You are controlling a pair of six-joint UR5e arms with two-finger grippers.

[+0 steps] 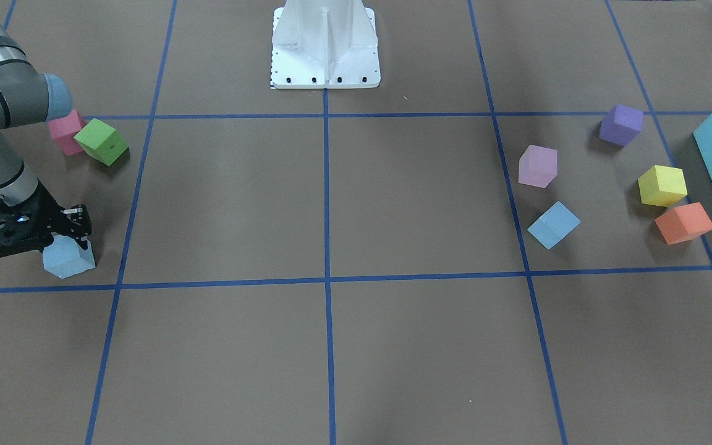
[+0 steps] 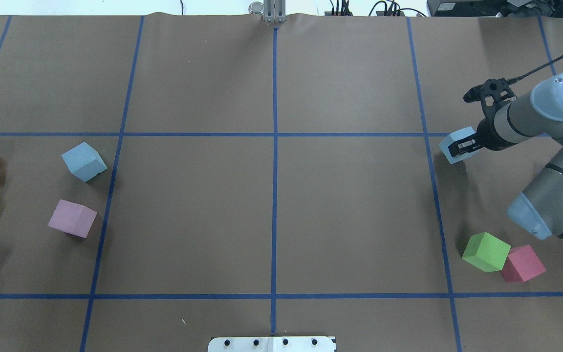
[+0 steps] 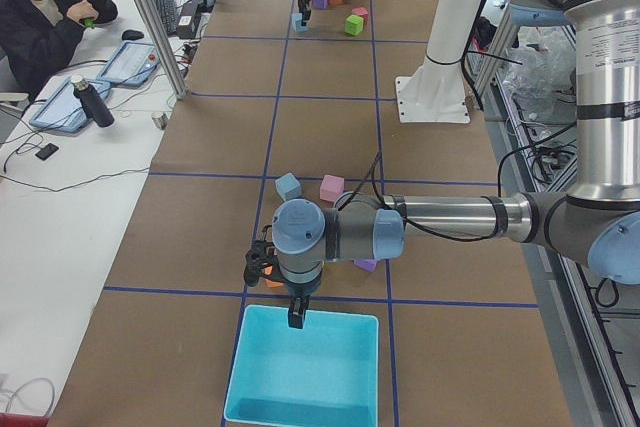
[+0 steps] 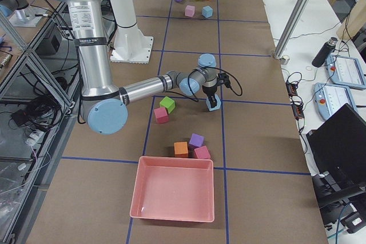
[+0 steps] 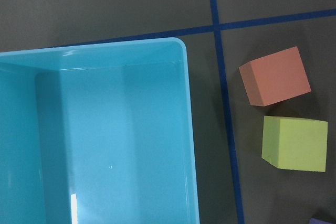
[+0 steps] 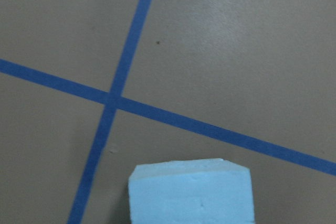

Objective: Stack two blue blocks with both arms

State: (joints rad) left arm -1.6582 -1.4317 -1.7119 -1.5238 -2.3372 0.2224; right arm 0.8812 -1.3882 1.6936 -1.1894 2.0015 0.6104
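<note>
In the front-facing view, on the brown-papered desk (image 1: 238,204) gridded with blue tape (image 1: 326,185), one blue block (image 1: 65,264) is pinched by the right hand (image 1: 75,241). The second blue block (image 1: 554,225) lies well apart. In the left-end view, the left hand (image 3: 296,315) is seen over a turquoise bin (image 3: 300,387); whether it is spread cannot be told.
</note>
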